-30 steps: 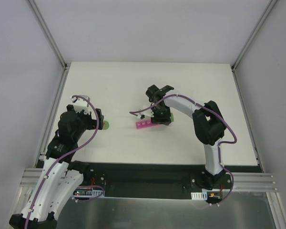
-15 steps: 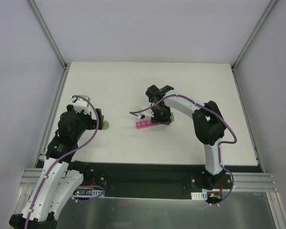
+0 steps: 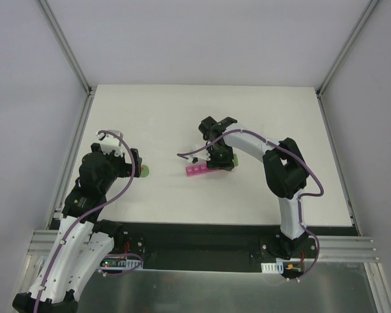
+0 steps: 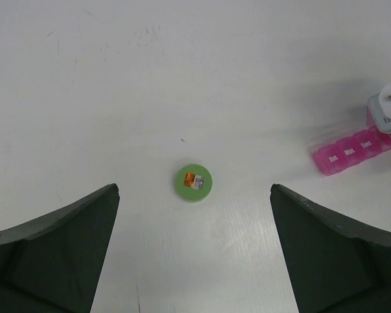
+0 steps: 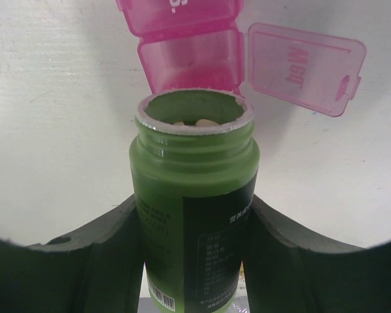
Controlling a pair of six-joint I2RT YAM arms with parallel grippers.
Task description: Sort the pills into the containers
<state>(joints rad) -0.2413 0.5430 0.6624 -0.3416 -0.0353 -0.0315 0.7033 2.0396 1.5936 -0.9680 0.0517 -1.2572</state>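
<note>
The containers (image 5: 182,19) are a pink strip lying on the white table, also seen in the top view (image 3: 197,171) and in the left wrist view (image 4: 352,151). One compartment (image 5: 192,62) stands open, its lid (image 5: 306,65) flipped to the right. My right gripper (image 5: 193,201) is shut on a green bottle (image 5: 192,156), uncapped, with its mouth tilted just over that open compartment. Pale pills (image 5: 199,122) show inside the mouth. My left gripper (image 4: 194,187) hangs open above the bottle's green cap (image 4: 193,182), holding nothing.
The green cap (image 3: 145,173) lies on the table left of the strip, beside my left gripper (image 3: 135,163). My right gripper (image 3: 216,160) covers the strip's right end. Metal frame rails (image 3: 75,150) border the table's sides.
</note>
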